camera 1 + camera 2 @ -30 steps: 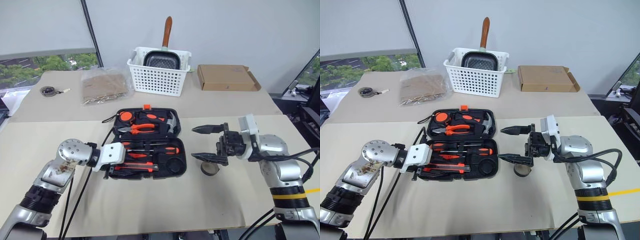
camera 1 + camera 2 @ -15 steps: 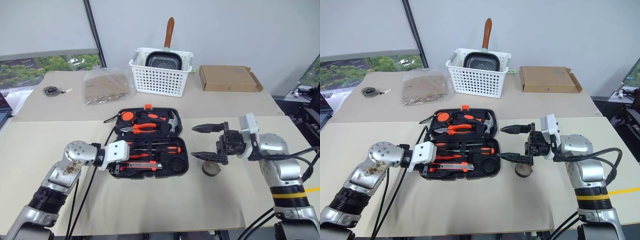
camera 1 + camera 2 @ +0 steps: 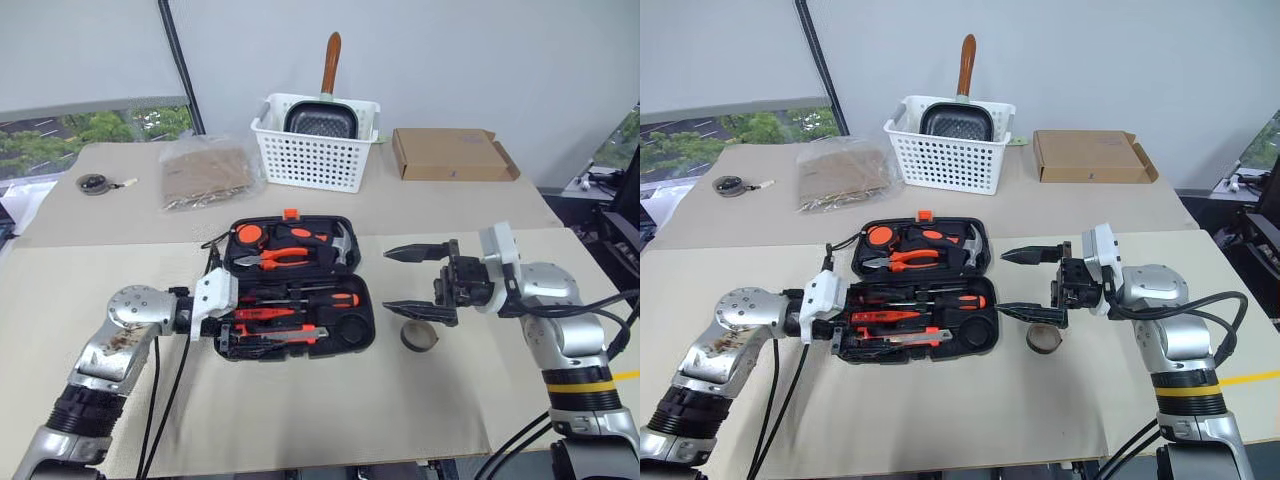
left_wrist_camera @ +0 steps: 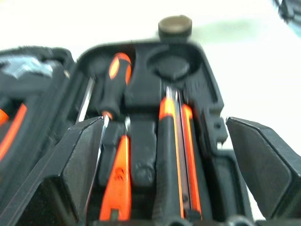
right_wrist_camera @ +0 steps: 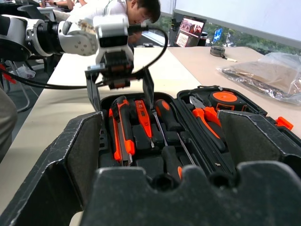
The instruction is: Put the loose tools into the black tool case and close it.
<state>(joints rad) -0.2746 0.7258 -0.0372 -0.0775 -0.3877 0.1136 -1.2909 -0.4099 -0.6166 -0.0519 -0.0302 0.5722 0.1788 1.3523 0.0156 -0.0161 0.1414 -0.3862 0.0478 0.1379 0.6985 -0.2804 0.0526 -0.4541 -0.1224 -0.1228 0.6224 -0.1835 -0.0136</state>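
The black tool case (image 3: 358,322) lies open on the table between my arms. Two screwdrivers (image 3: 322,298), the thin red tester (image 3: 262,313) and the utility knife (image 5: 116,136) lie in its near half. My left gripper (image 3: 232,318) is open just above the case's left end, its fingers astride the knife's end and holding nothing. The small grey tape roll (image 3: 419,336) stands on the table right of the case, also seen beyond it as the tape roll (image 4: 175,26). My right gripper (image 3: 408,280) hangs open just above the roll, pointing at the case.
Orange-handled pliers (image 3: 272,257) and a hammer (image 3: 340,243) sit in the case's far half. Behind stand a white basket (image 3: 318,150) with a pan, a cardboard box (image 3: 452,155), a plastic bag (image 3: 205,172) and a dark disc with a cord (image 3: 95,182). A person (image 5: 136,7) sits beyond the table.
My left gripper has opened and let go of the utility knife, which now lies in the case, and the hand has lifted a little. The right arm has kept still.
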